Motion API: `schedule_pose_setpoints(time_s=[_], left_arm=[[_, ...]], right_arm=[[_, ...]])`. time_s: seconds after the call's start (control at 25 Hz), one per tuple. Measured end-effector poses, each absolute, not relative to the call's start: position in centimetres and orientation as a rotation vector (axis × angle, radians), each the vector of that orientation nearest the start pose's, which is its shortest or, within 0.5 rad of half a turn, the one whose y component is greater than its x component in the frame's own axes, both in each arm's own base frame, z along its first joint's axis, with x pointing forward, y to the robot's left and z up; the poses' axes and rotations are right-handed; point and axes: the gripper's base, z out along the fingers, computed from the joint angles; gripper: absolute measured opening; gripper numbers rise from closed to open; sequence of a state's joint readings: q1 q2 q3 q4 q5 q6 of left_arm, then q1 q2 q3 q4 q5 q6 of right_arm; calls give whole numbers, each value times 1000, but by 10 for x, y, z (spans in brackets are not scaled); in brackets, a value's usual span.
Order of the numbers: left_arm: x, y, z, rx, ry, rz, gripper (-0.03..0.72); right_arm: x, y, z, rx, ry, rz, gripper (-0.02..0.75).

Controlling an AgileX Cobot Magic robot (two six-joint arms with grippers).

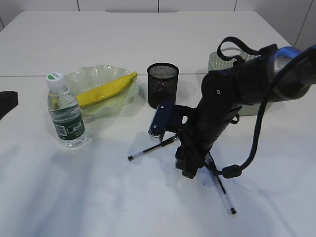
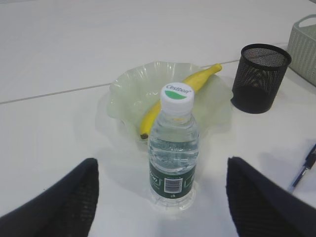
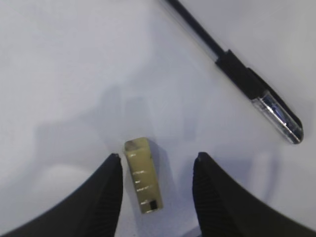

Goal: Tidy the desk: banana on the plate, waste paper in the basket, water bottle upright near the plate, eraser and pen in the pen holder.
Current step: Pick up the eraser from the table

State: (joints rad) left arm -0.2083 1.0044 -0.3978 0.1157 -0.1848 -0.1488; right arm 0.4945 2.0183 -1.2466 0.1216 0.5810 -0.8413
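The banana (image 1: pixel 106 89) lies on the pale green plate (image 1: pixel 94 74). Just in front of the plate, the water bottle (image 1: pixel 66 116) stands upright. My left gripper (image 2: pixel 161 160) is open, with the bottle (image 2: pixel 174 148) ahead of its fingers and apart from them. My right gripper (image 3: pixel 158 156) points down at the table, open. The small beige eraser (image 3: pixel 143 175) lies flat between its fingers, nearer the left one. One pen (image 1: pixel 150 149) lies left of the right arm, and a second pen (image 1: pixel 224 195) lies to its right. The black mesh pen holder (image 1: pixel 162 84) stands behind. No waste paper shows.
The pale woven basket (image 1: pixel 217 61) stands at the back right, partly hidden by the right arm (image 1: pixel 217 108). A dark part of the left arm (image 1: pixel 7 101) shows at the left edge. A seam runs across the white table behind the plate.
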Motion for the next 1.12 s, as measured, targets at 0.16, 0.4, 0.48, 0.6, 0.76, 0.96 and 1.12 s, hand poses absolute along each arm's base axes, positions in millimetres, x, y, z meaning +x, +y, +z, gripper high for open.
schedule_pose_setpoints(time_s=[0.16, 0.4, 0.48, 0.6, 0.76, 0.96, 1.12], left_arm=[[191, -42, 247, 180, 1903, -185, 570], [191, -42, 247, 180, 1903, -185, 566], [191, -42, 247, 180, 1903, -185, 564], [191, -42, 247, 180, 1903, -185, 561], [191, -42, 247, 182, 1903, -184, 561], [191, -42, 246, 182, 1904, -183, 561], [191, -42, 246, 182, 1904, -183, 560]], right_arm=[[343, 192, 133, -1645, 2294, 39, 346], [343, 192, 133, -1650, 2291, 36, 346], [343, 192, 129, -1653, 2297, 37, 346], [344, 192, 123, -1662, 2307, 37, 346], [345, 193, 123, -1661, 2305, 37, 341], [345, 193, 123, -1660, 2305, 37, 249], [345, 193, 123, -1660, 2305, 37, 178]])
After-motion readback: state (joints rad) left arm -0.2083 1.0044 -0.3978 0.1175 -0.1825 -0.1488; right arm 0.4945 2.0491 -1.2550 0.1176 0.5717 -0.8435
